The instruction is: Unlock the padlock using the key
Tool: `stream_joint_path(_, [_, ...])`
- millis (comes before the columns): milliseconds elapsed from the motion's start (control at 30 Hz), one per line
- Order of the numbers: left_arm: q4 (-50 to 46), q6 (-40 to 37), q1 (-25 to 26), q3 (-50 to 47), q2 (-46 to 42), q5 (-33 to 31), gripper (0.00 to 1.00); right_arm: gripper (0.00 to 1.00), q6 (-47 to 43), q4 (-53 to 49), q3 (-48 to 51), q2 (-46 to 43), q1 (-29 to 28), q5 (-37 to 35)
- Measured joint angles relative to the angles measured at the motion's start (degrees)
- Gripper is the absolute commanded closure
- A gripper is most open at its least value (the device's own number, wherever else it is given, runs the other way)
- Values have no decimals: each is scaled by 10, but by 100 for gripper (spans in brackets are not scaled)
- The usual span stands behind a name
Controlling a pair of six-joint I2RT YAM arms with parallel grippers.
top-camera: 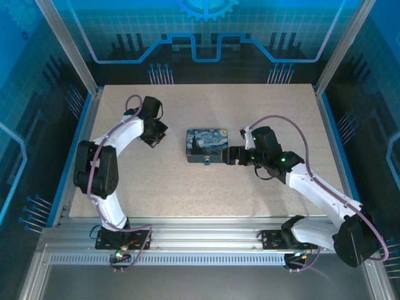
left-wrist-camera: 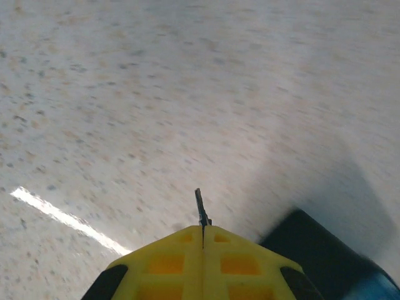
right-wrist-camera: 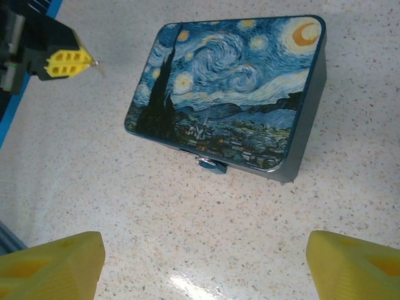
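Right of the key (left-wrist-camera: 200,209), well apart, lies the padlock (right-wrist-camera: 211,164).

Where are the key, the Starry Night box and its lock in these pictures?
key (left-wrist-camera: 200,209): left wrist view, on the thin dark blade.
Starry Night box (right-wrist-camera: 231,87): right wrist view, on the middle of the painted lid.
lock (right-wrist-camera: 211,165): right wrist view, on the small metal piece at the front edge.
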State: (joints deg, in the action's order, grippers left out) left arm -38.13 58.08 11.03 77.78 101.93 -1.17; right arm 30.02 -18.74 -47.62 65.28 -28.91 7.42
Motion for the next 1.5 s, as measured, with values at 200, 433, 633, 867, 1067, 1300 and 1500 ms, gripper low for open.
stream_joint_path(200, [5, -35, 33, 6, -75, 43, 100, 16, 0, 5, 0, -29, -3, 26])
stream_joint_path(433, [6, -60, 90, 38, -112, 88, 100, 21, 8, 26, -14, -52, -4, 71])
stream_joint_path(633, [18, -62, 136, 53, -146, 120, 100, 34, 22, 50, -51, -44, -5, 101])
stream_joint_path(867, [88, -112, 185, 39, -188, 129, 100, 34, 55, 102, -57, -30, -7, 141])
stream_joint_path(1067, [200, -191, 203, -36, -264, 133, 100, 34, 78, 141, -55, -35, -7, 146])
stream_joint_path(1300, [317, -241, 210, -126, -311, 140, 100, 42, 118, 194, -40, -62, -6, 148])
stream_joint_path(1500, [376, -251, 226, -133, -311, 161, 100, 50, 152, 250, -40, -51, -5, 161])
